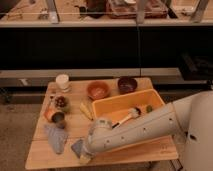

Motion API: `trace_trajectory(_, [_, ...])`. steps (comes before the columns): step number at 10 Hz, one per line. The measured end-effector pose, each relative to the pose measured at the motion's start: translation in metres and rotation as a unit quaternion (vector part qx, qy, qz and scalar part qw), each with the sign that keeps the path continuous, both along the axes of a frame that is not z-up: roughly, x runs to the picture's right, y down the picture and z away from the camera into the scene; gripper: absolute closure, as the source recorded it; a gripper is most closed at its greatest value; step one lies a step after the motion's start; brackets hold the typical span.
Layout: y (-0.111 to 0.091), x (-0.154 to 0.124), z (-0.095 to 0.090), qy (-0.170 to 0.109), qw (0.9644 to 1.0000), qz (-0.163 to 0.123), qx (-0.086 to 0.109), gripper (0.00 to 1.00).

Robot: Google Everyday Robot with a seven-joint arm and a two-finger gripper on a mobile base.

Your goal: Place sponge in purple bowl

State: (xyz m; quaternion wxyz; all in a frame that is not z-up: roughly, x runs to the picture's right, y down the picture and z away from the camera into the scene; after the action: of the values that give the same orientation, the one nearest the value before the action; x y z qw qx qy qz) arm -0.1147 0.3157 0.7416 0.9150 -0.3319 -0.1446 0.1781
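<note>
The purple bowl (pixel 127 84) is dark and stands at the far edge of the wooden table (pixel 150 149), right of an orange bowl (pixel 98 90). My arm reaches from the right across the table to its front left. My gripper (pixel 83 154) is low over the table near the front edge. It is at a small grey-blue block (pixel 76 146), which may be the sponge. I cannot tell whether the gripper touches or holds it. The bowl is far from the gripper, toward the back right.
A yellow-orange bin (pixel 116 106) holding a brush fills the right middle. A yellow object (pixel 86 110) lies left of it. A grey cloth (pixel 55 138), a can (pixel 59 119), a dark bowl (pixel 60 102) and a white cup (pixel 62 82) line the left side.
</note>
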Motion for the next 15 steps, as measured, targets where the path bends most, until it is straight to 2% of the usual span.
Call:
trace_trajectory(4, [-0.005,-0.003,-0.005,0.000,1.0000,-0.004,0.008,0.98])
trace_trajectory(6, [-0.014,-0.003,-0.018,-0.017,0.9997,0.003,0.018,1.00])
trace_trajectory(9, [-0.046,0.005,-0.051,-0.056,0.9973,0.024,0.040,1.00])
trace_trajectory(11, [-0.079,0.026,-0.068,-0.088,0.9930,0.053,0.058,1.00])
trace_trajectory(13, [-0.096,0.052,-0.069,-0.101,0.9895,0.077,0.069,1.00])
trace_trajectory(15, [-0.116,0.085,-0.068,-0.115,0.9842,0.107,0.082,1.00])
